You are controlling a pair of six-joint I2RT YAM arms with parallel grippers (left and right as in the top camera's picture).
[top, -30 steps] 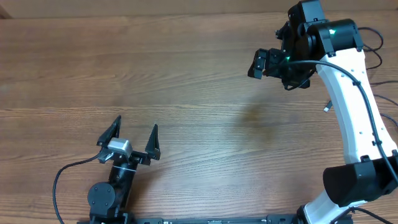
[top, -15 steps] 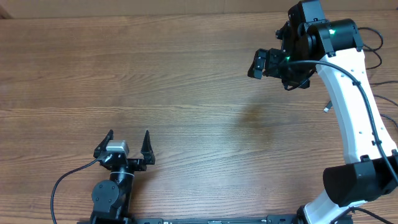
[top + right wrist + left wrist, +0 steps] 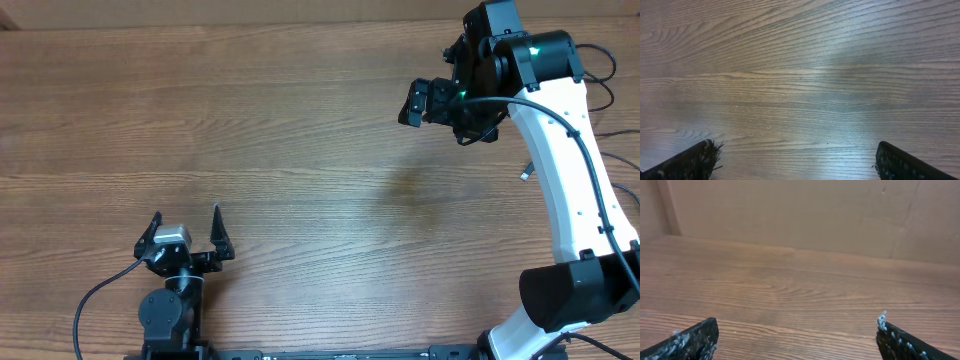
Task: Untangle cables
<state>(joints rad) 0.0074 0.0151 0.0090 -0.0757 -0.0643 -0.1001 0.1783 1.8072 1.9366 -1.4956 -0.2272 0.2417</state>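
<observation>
A: Where do the cables lie?

B: The overhead view shows thin cords lying on the worktop (image 3: 300,130). Some thin black loops (image 3: 606,88) show at the far right edge, behind the right arm (image 3: 560,180). A small dark bit (image 3: 525,175) sits just left of that arm's white link.

A: And the left hand?

B: The left hand (image 3: 186,222) is at the near left, close to its own base (image 3: 165,315). Its jaws are spread wide, tips pointing to the far side, and it has hold of nothing. In its wrist view the two fingers (image 3: 690,341) stand at the bottom corners with bare wood grain between them. A plain tan wall (image 3: 815,215) rises beyond the far edge of the worktop.

A: The right hand?

B: The right hand (image 3: 428,103) is at the far right, held above the worktop and pointing down at it. Its wrist view shows both dark fingertips (image 3: 687,162) at the bottom corners, well apart, with only wood grain between. It grips nothing.

A: Anything else by the arms?

B: A thin black cable (image 3: 90,295) curves from the left hand's wrist toward the near left edge. A green light (image 3: 537,50) glows on the right arm's top joint.
</observation>
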